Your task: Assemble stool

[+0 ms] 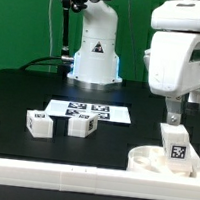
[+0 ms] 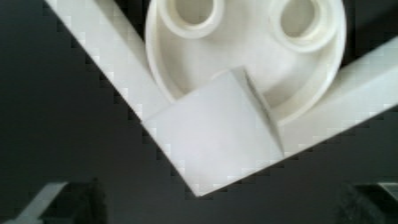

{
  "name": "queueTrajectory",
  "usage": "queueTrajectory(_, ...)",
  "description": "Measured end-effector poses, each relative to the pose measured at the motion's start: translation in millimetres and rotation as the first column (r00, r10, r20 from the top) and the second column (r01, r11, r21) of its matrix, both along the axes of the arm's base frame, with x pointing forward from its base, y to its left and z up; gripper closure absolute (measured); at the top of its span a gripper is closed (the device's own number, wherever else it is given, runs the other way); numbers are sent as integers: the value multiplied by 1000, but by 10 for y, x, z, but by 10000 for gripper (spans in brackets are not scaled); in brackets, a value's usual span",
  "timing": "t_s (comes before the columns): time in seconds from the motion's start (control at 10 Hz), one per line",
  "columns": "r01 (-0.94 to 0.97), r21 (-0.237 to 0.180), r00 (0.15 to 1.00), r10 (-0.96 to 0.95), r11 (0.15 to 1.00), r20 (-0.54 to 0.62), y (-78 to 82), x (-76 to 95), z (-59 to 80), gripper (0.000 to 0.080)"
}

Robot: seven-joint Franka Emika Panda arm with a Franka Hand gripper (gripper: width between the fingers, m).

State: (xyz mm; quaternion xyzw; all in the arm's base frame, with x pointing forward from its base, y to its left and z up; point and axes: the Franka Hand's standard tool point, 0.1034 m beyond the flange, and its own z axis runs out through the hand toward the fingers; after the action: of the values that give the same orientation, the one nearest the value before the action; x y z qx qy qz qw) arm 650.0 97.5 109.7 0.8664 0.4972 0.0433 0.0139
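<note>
The round seat lies on the black desk, pushed into the corner of the white border rails, probably so it cannot slide; 1 leg stands upright on it, tag facing the exterior view. The tool hangs just above that leg at 12 o'clock, jaws spread wide, pinching nothing. 2 loose legs wait at 9 o'clock of the seat, near the marker board.
</note>
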Motion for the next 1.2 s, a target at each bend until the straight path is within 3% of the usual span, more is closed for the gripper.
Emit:
queueTrajectory(0.2, -85, -10, 996, 85, 996, 1, -26, 1, -3, 150)
queueTrajectory(0.5, -357, -58, 934, 357, 932, -10, -46, 3, -87, 150)
queueTrajectory(1.2, -352, -51, 936, 351, 934, -40, 18, -54, -282, 173)
